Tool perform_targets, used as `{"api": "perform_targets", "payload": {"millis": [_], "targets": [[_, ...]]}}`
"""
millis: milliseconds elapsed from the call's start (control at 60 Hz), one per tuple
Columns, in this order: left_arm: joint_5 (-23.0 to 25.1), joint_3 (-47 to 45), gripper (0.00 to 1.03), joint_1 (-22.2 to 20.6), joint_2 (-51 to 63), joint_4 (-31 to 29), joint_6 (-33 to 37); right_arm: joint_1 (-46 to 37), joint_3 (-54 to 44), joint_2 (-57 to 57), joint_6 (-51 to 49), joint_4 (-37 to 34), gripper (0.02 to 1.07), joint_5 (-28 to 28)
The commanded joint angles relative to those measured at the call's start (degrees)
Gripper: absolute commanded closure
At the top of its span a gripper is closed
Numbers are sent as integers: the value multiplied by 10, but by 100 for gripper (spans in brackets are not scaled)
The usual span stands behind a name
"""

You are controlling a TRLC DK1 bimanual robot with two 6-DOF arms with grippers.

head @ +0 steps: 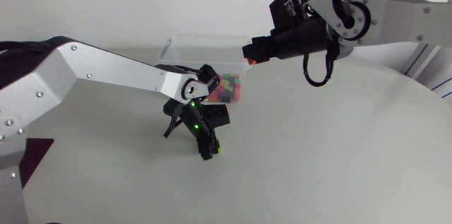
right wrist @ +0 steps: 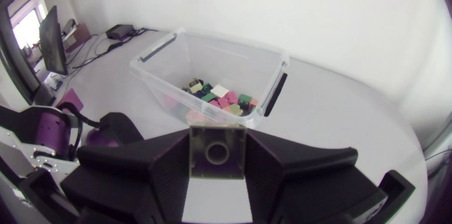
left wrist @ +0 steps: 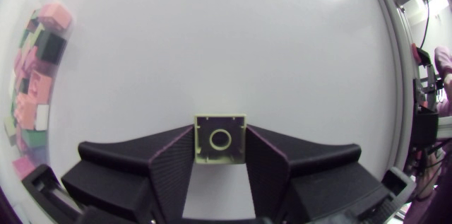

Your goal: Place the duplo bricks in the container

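L claw (left wrist: pixel 220 138) grips pale brick (left wrist: pixel 220 143), R claw (right wrist: pixel 217 139) tan brick (right wrist: pixel 217 153); container (head: pixel 210 49) part-hidden.

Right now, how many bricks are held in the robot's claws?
2: a pale brick in the left gripper, another brick in the right gripper. Others lie in the container.

1. A table (head: pixel 339 153) with a plain white matte top filled most of the head view.
2. Its edge curved along the right side of that view, giving a rounded outline.
3. Soft grey shadows lay on the top near its middle.
4. In the left wrist view, the table (left wrist: pixel 233 47) carried a bright glare patch near its far edge.
5. In the right wrist view, the table (right wrist: pixel 339 111) appeared uniformly white.
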Motion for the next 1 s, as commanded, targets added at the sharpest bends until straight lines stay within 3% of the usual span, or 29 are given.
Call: {"api": "perform_targets", "payload": {"millis": [0,500,983], "targets": [[0,-22,67,14,-46,-11,-5,6,13,30,18,16,76,-4],[33,-61,67,86,-225,-16,-21,25,74,114,31,103,76,7],[67,-32,66,160,-249,33,-64,43,159,214,12,165,75,31]]}}
